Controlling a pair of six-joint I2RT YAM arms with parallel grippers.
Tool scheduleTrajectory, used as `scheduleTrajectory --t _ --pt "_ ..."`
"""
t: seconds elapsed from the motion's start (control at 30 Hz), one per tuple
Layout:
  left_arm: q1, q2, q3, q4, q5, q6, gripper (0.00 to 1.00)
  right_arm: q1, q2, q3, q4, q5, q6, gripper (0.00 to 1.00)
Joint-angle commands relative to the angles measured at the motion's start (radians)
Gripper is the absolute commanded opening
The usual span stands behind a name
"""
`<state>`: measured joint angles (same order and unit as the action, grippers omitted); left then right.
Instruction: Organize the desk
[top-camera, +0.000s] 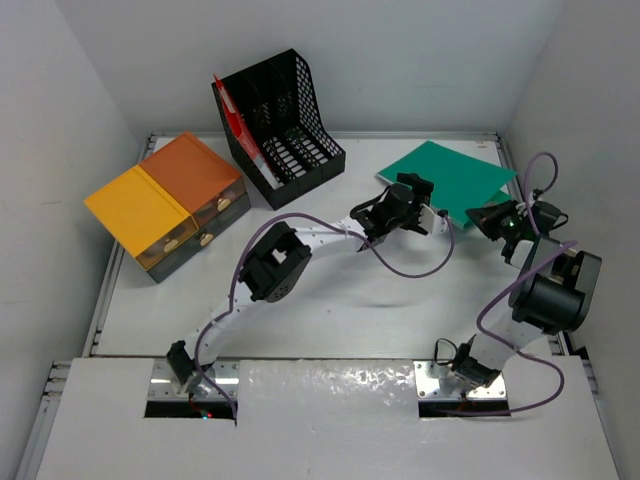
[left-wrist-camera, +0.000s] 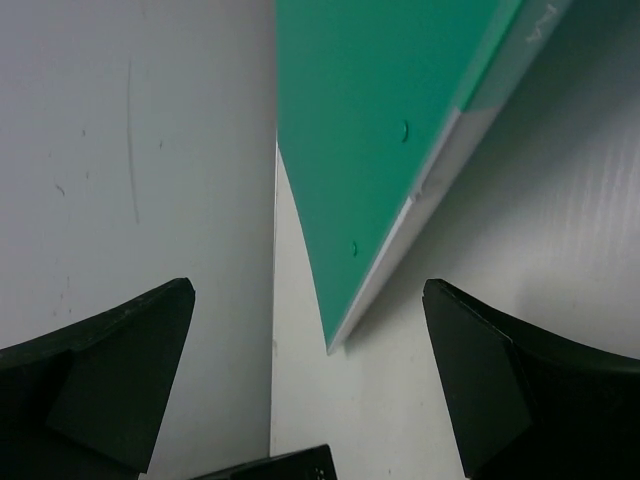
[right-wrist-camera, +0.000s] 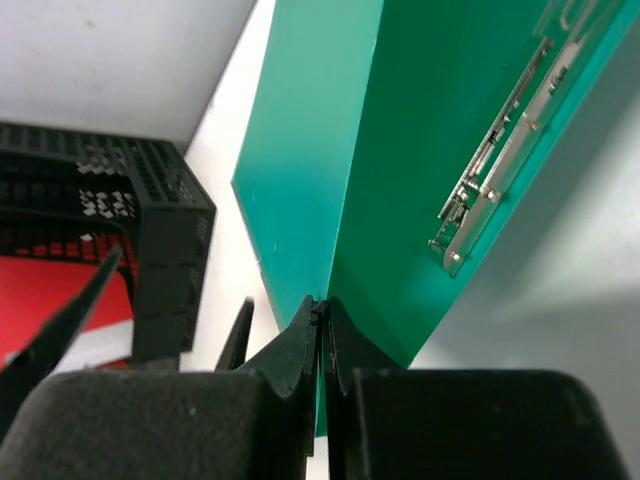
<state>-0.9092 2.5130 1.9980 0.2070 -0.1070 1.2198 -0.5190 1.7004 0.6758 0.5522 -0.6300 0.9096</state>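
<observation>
A green folder (top-camera: 450, 175) lies at the back right of the white desk (top-camera: 350, 310). My right gripper (top-camera: 487, 218) is shut on the near edge of the folder's cover (right-wrist-camera: 300, 170), close to a corner. In the right wrist view its tips (right-wrist-camera: 320, 305) pinch that cover, and the inside face with a metal clip (right-wrist-camera: 495, 160) shows beside it. My left gripper (top-camera: 432, 222) is open and empty at the folder's near left corner. In the left wrist view the corner of the folder (left-wrist-camera: 370, 130) points down between the spread fingers of that gripper (left-wrist-camera: 308, 300), without touching them.
A black mesh file rack (top-camera: 280, 130) holding a red folder (top-camera: 235, 120) stands at the back, left of the green folder; it also shows in the right wrist view (right-wrist-camera: 150, 210). An orange-yellow drawer box (top-camera: 170, 205) sits at the far left. Walls close in the back and right.
</observation>
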Motion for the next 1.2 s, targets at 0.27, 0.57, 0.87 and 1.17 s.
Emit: scheduleTrajectory --t 0.27,0.57,0.87,1.17 --pt "-0.046 0.05 0.088 -0.135 0.158 0.02 0.98 0.01 -0.248 -0.002 -0.187 -0.053 -0.104 0.0" --pt "-0.068 0.073 0.196 -0.038 0.087 -0.184 0.61 0.019 -0.32 0.037 -0.271 -0.1 -0.141 0.0" --pt "-0.086 0.032 0.211 -0.161 0.015 -0.319 0.0 0.031 -0.312 0.169 -0.434 -0.099 -0.214 0.0" --pt "-0.068 -0.103 0.211 -0.415 -0.007 -0.664 0.0 0.031 -0.415 0.496 -0.877 0.165 -0.429 0.81"
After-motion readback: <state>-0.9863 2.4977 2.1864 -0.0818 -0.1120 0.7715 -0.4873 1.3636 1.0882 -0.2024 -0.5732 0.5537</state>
